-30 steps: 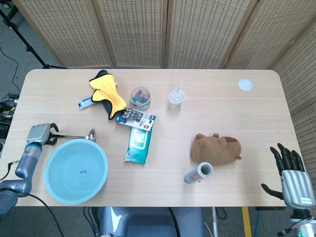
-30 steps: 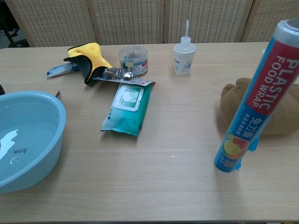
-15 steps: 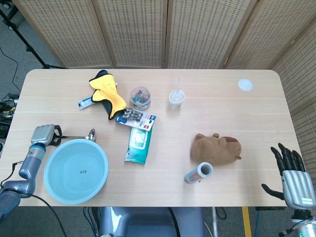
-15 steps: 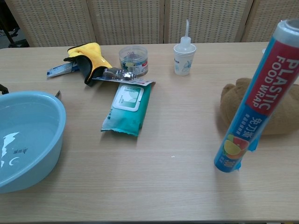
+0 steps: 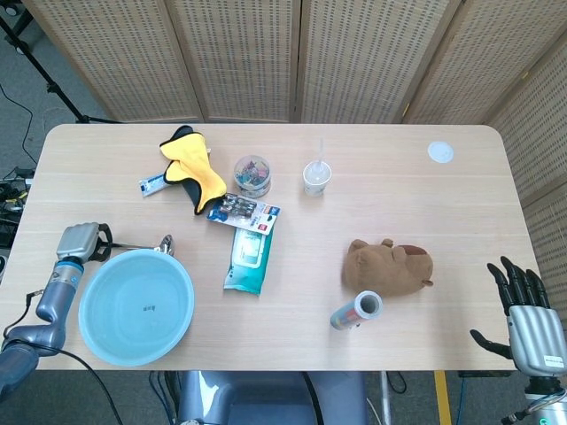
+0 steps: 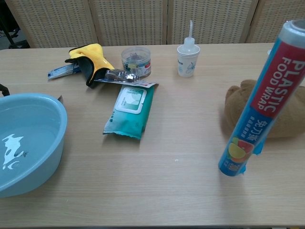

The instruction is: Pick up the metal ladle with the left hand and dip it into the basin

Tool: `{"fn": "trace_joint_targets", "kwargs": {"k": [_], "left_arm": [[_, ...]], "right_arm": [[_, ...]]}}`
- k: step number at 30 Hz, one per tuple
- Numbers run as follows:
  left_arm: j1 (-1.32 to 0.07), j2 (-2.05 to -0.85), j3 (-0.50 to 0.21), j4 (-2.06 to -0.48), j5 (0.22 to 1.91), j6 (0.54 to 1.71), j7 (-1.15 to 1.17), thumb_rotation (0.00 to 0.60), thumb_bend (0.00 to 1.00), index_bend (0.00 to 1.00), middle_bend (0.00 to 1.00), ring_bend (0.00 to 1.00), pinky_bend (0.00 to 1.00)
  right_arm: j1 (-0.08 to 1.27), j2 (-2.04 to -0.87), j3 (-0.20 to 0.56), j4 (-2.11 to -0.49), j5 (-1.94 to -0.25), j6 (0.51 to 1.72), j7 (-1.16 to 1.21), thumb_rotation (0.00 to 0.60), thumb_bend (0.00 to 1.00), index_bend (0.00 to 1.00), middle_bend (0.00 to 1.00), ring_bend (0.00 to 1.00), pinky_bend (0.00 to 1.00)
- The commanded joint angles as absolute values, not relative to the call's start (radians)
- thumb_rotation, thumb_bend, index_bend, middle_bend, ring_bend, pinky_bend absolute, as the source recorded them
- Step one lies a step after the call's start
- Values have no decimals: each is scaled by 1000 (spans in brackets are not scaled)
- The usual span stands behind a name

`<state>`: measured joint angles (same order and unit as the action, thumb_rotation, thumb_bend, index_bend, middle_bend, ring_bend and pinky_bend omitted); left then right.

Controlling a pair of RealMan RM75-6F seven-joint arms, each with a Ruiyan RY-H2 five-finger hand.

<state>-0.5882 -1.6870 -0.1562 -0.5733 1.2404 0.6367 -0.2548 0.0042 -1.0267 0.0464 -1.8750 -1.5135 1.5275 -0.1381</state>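
The metal ladle [image 5: 146, 243] is seen lying on the bench [image 5: 425, 204] at about 12 o'clock from the blue basin [image 5: 135, 306], its bowl just beyond the basin's far rim and its handle running toward the bench's left edge. The handle's end is met by the left hand [image 5: 80, 243], whose fingers are curled about it; whether the ladle is truly gripped or only touched cannot be told. The basin is set close to the near edge, water visible inside it. A teal wipes packet [image 5: 249, 258] lies at 3 o'clock from the basin, with bare wood left between them. The right hand [image 5: 524, 317] is held off the near right corner, fingers spread and holding nothing. A plush toy [image 5: 388, 266] and a food wrap roll [image 5: 356, 312] occupy the right half.
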Motion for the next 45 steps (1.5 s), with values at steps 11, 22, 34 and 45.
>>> {"fn": "trace_joint_targets", "kwargs": {"k": [11,22,34,45], "left_arm": [[-557,-1572,-175,-693,1259,750,-291,600,609,800,961,969,947],[-507,-1404,-185,-884,1289,884,-301,600,629,805,961,969,947],[-419,-1189,-142,-1196,1422,1137,-210,600,634,807,961,969,947],[-388,-1183,-43,-1285,1554,1212,-70,600,633,808,961,969,947]], "right_arm": [[2,-1021,41,-1883,-1523,1530,-130,600,0,0,0,0,0],[-1,-1014,37,-1892,-1534,1536,-120,600,0,0,0,0,0],[-7,-1001,34,-1905,-1551,1548,-101,600,0,0,0,0,0],[-12,-976,37,-1912,-1556,1561,-57,600,0,0,0,0,0]]}}
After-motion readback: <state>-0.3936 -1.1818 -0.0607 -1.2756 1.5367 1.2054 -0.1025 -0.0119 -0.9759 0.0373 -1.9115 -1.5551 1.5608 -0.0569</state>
